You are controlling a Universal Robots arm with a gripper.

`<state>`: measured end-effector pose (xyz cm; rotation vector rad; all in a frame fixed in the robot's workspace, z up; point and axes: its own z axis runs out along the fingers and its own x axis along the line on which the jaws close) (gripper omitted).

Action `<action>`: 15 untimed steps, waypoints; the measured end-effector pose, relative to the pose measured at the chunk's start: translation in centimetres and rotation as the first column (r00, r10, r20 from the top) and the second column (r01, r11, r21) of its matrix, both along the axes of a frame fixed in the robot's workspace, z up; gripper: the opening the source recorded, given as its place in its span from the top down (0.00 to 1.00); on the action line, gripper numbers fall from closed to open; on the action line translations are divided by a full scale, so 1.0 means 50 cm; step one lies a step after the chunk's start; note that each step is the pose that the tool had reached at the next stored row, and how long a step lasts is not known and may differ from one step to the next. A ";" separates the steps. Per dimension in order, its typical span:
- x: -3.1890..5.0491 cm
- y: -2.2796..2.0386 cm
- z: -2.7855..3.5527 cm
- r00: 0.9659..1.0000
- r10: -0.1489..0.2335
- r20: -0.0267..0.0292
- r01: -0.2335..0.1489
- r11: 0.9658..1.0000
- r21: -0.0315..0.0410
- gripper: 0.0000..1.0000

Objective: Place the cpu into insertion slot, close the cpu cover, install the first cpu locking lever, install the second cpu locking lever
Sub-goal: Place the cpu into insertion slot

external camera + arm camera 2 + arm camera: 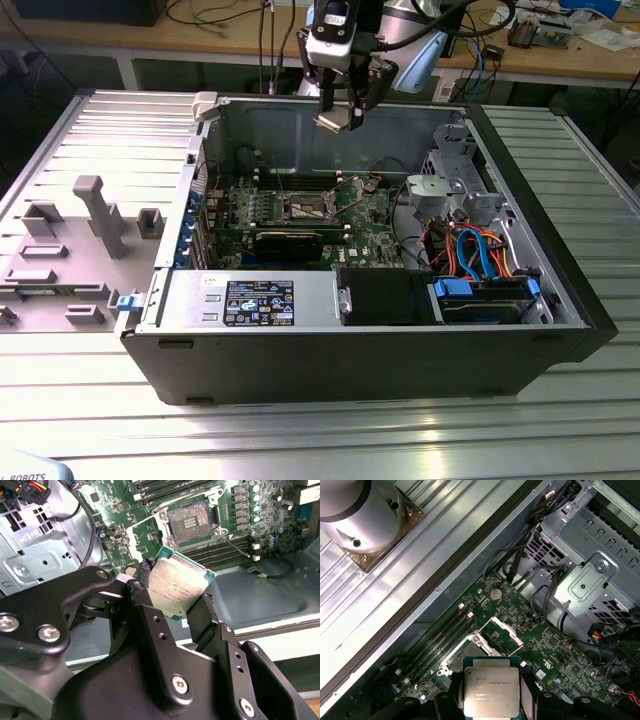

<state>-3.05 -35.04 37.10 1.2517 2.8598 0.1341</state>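
Black gripper linkages stood closest to the lens in the second wrist view. Beyond them the gripper [176, 586] was clenched on the cpu [181, 582], with a fingertip [144, 569] pressed against each of two opposite sides of the chip. The chip's silver-grey metal top faced the camera, edged by a thin green border. In the first wrist view the gripper [491, 694] carried the cpu [491, 685] in the air over the green motherboard [560, 660], clear of it.

In the upper middle of the exterior view the gripper [338, 112] hung over the open computer case [350, 355]. The cpu [333, 122] showed as a pale tilted square in its grip, well above the board.

The insertion slot [192, 522] lay bare on the motherboard, its dark centre ringed by a silvery rim, apart from the chip. In the exterior view the slot [305, 207] sat near the centre of the frame, below the gripper. The cpu cover [505, 631] appeared swung up at the slot's edge in the first wrist view, though its angle could not be told.

Long memory slots [437, 642] ran beside the socket. A black graphics card [290, 241] lay just in front of it. A silver drive cage [450, 185] and blue and orange cables [480, 250] occupied the case toward the exterior view's right. The case rested on a ribbed metal table [320, 440], and a grey fixture tray [70, 260] sat at the exterior view's left.
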 end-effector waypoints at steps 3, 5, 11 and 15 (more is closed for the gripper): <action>0.000 0.0000 0.000 1.000 -0.017 0.000 0.017 1.000 0.000 0.46; 0.000 0.0000 0.000 1.000 -0.018 0.000 0.018 1.000 0.000 0.46; 0.000 0.0000 0.000 1.000 -0.021 0.000 0.021 1.000 0.000 0.46; 0.000 0.0000 0.000 0.998 -0.061 0.000 0.061 0.998 0.000 0.46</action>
